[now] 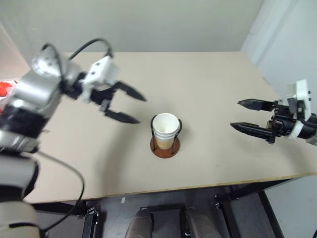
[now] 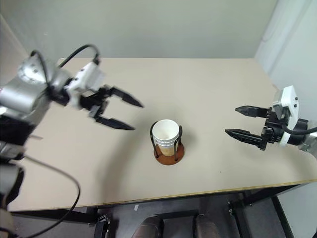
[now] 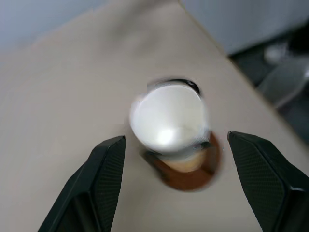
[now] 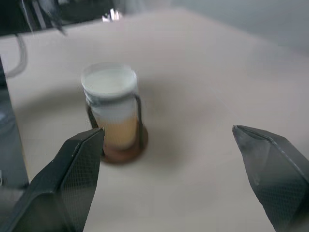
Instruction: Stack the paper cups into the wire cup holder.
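Paper cups (image 1: 165,130) stacked in wire cup holder (image 1: 165,147).

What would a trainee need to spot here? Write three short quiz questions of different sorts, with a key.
1. True or false: the paper cups sit inside the wire cup holder.
2. Which gripper holds a cup? A) left gripper B) right gripper C) neither
3. Fill in: the holder stands on the ____.

Key: 1 true; 2 C, both are open and empty, apart from the holder; 3 table.
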